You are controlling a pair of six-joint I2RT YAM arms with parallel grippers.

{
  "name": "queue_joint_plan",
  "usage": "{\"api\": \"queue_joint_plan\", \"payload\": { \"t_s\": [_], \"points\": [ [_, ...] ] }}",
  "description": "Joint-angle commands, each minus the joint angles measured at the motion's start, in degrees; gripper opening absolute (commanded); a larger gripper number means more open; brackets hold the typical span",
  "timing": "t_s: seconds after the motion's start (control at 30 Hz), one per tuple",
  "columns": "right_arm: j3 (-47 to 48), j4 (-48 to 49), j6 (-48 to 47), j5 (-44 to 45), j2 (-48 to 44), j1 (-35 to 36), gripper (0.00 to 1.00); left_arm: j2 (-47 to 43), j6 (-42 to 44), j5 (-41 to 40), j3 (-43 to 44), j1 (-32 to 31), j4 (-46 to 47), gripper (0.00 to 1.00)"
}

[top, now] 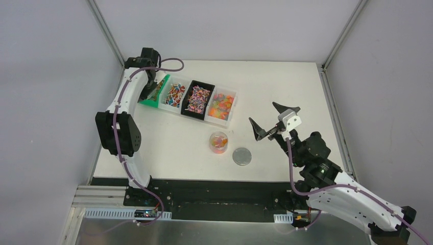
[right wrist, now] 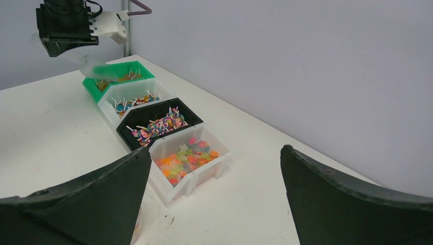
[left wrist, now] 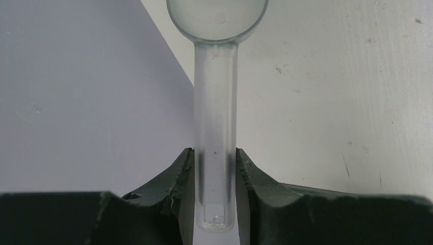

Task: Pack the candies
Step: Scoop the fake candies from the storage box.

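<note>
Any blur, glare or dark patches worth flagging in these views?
Top external: even light, soft shadows, no glare on the table. Left wrist: sharp; the clear scoop has its bowl cropped at the top. Right wrist: scoop smeared by the green bin; right gripper underexposed, nearly black.

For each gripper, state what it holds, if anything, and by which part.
The left gripper is shut on a clear plastic scoop, pinching its handle near the tail end. The right gripper is open and holds nothing.
</note>
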Motion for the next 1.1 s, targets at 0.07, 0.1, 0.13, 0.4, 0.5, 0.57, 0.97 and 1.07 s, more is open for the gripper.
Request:
{"api": "queue_joint_plan", "payload": {
  "t_s": [0.07,0.1,0.13,0.4,0.5,0.57,0.97,1.07],
  "points": [
    [3.0,0.7,1.2,0.0,0.6,0.2,1.00,3.4,1.6,-0.8,2.7,0.9,1.4,0.00],
    [3.1,0.7,1.2,0.0,0.6,0.2,1.00,4.3,1.8,-0.5,3.1,1.0,1.6,0.00],
    [3.1,0.7,1.2,0.0,0.6,0.2,1.00,5.0,1.8,-0.4,3.4,1.2,2.0,0.00],
    [3.1,0.6,1.9,0.3,1.5,0.2,1.00,10.7,2.2,2.8,4.2,2.5,6.1,0.00],
    [3.5,0.7,2.0,0.2,2.1,0.3,1.00,11.1,2.2,7.2,1.3,3.6,10.2,0.00],
    [3.7,0.6,2.1,0.1,2.2,0.2,1.00,10.7,1.9,8.6,-1.2,3.9,12.7,0.00],
    [3.5,0.5,4.2,-0.5,2.4,0.2,1.00,5.8,-0.3,14.5,-14.7,8.3,27.3,0.00],
    [3.4,0.5,4.3,-0.4,2.0,0.2,1.00,4.1,-0.8,15.8,-16.7,8.9,30.6,0.00]
  ]
}}
